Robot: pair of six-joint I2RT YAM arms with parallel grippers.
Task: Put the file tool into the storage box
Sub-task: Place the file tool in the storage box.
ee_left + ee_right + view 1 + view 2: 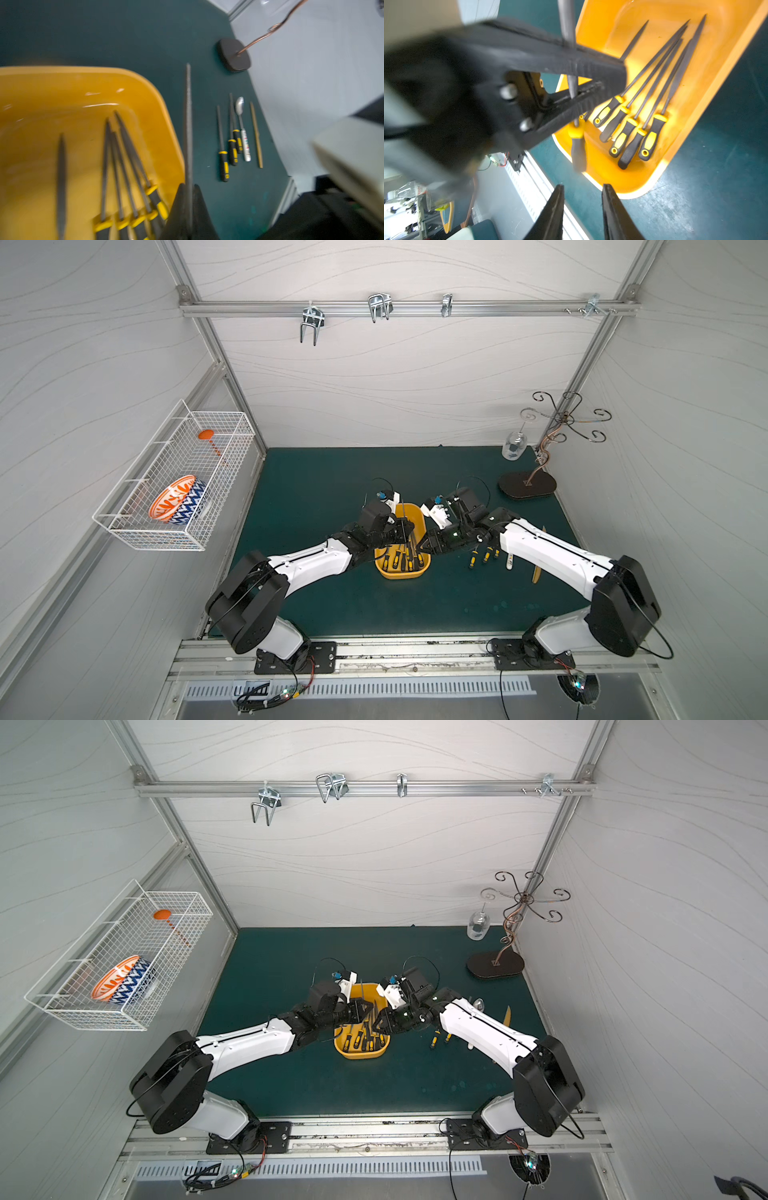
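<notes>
Here the left gripper (188, 188) is clamped on the grey shaft of the file tool (188, 124), holding its yellow-and-black handle at a corner of the storage box (401, 575). The right gripper (582, 187) stands just beside the box, jaws apart and empty. Several files (654, 83) lie inside the box, and three more (223, 164) rest on the green mat (124, 31).

- Left end effector (596, 87), blurred, clamped on grey shaft of file tool (578, 143).
- File steep, its yellow-black handle hanging over rim of yellow storage box (633, 187), near one corner.
- Five files (652, 137) lie side by side inside box, handles toward that end.
- Right end effector (582, 214): fingers parted, empty, just outside box over green table (726, 166).
</notes>
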